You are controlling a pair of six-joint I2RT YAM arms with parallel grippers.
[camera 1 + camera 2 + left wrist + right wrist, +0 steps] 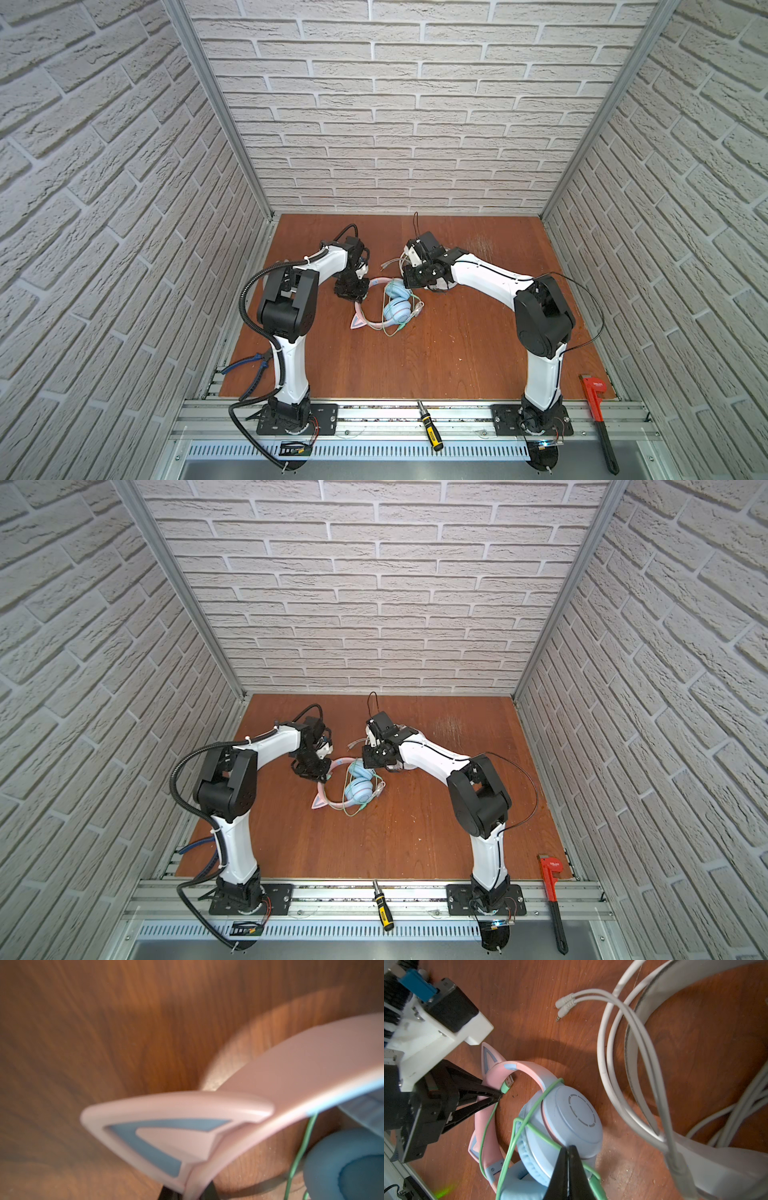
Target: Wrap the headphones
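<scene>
I can read no text: white marks on the red pipe wrench (598, 411), well in front of my right gripper (568, 1148), and the yellow label on the screwdriver (428, 426) are too small.

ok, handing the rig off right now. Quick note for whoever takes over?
Left gripper: shut on the green cable, just behind its USB plug.
Right gripper: shut on the green cable where it crosses the blue ear cup.
Cat-ear headphones lie on the wooden table; white headphones beside them.
Done: white cable looks coiled around its headband; green cable has a few loose turns around the cups.
Left: probably tighten the green turns, tuck the plug end, release.
</scene>
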